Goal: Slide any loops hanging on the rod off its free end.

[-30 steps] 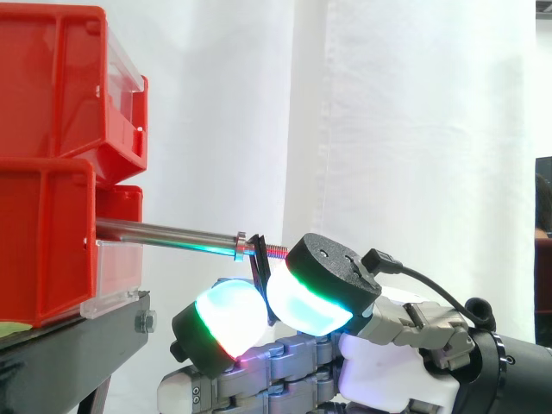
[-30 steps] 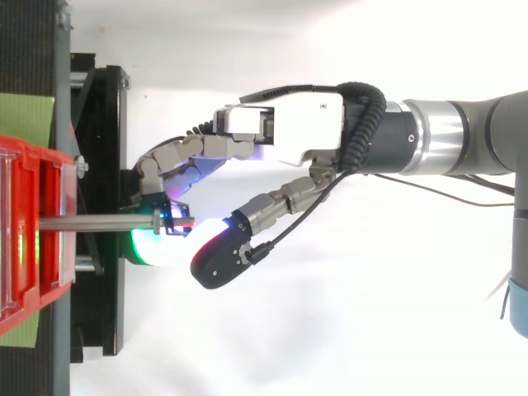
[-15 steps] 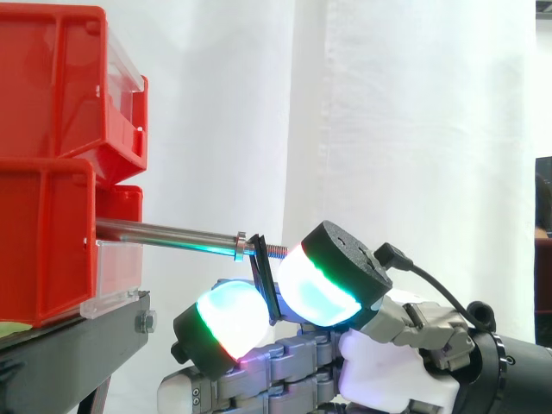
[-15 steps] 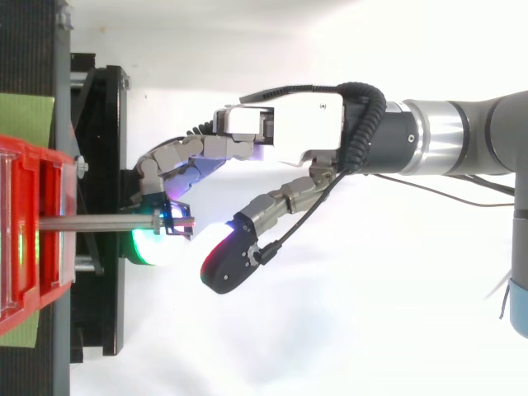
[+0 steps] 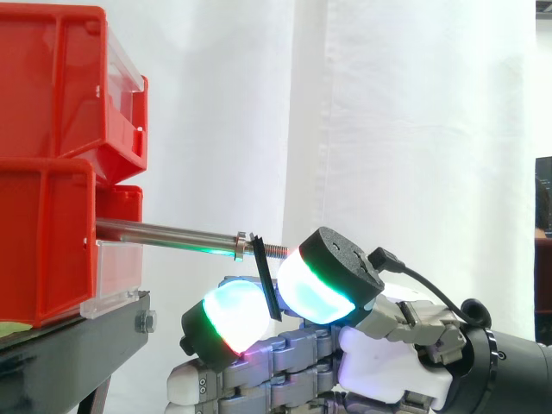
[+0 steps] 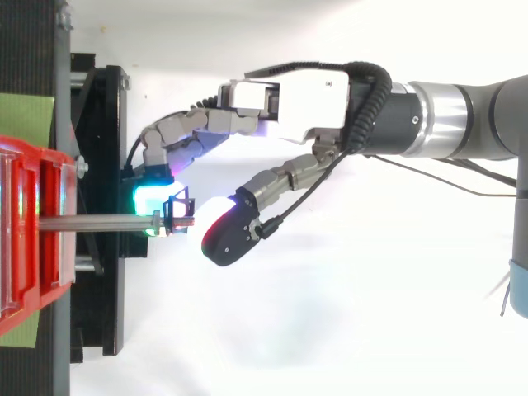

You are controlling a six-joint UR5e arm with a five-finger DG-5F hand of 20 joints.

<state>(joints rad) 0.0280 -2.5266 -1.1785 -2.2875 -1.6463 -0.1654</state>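
Note:
A steel rod [image 5: 164, 233] sticks out of the lower red bin [image 5: 43, 241] and points right, ending in a threaded tip. A thin black loop [image 5: 267, 280] hangs on that threaded end just past a small nut, leaning with its bottom toward the free end. My hand [image 5: 388, 362] comes from the right, below the rod, with its fingers curled. One glowing fingertip [image 5: 228, 315] sits on the bin side of the loop and the thumb pad [image 5: 321, 278] on the tip side. In the top view the loop [image 6: 179, 213] lies between these pads of my hand [image 6: 305, 103], close to the rod's end.
Two red bins are stacked at the left on a black stand [image 5: 69, 354]. A white curtain hangs behind. Beyond the rod's tip, to the right, there is open space except for my hand and the arm.
The thumb swung a little away from the rod tip and stays just off it. The fingers shifted toward the far side of the rod. The loop edged slightly toward the tip.

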